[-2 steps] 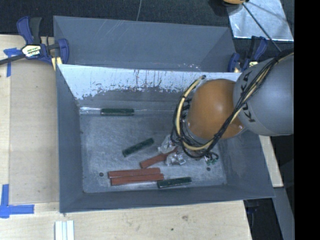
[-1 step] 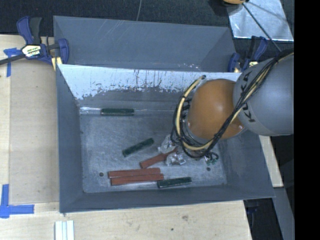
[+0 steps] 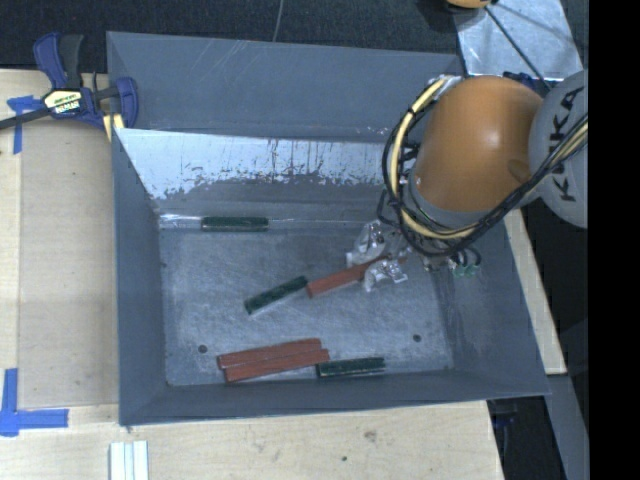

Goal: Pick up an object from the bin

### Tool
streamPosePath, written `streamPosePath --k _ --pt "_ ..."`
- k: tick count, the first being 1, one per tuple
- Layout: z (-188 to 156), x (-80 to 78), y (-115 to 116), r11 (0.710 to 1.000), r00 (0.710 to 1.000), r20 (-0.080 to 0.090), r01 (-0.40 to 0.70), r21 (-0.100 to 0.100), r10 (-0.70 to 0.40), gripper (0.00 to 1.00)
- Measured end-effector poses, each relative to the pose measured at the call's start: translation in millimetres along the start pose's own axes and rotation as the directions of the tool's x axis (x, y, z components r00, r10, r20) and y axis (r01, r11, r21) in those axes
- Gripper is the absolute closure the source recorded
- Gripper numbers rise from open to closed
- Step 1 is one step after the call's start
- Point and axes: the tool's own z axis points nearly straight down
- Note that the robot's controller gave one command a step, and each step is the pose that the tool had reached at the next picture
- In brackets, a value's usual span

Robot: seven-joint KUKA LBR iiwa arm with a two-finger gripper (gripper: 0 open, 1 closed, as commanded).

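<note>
My gripper (image 3: pixel 379 259) is down in the bin right of centre, under the orange dome, right at the right end of a short red-brown stick (image 3: pixel 334 284). That stick lies slanted on the bin floor. A dark green stick (image 3: pixel 277 295) lies end to end with it on its left, also slanted.
A dark green stick (image 3: pixel 235 224) lies along the back wall. Two red-brown sticks (image 3: pixel 272 359) lie side by side at the front, with another dark green stick (image 3: pixel 350 367) to their right. The arm and its cables hang over the bin's right side.
</note>
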Motion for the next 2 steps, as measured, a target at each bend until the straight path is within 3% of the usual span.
streamPosePath --k 1,2 --pt "0 0.0 0 1.0 1.0 0.0 -0.001 0.0 0.001 1.0" --pt "-30 -9.4 0 1.0 1.0 0.0 0.012 0.0 -0.012 1.0"
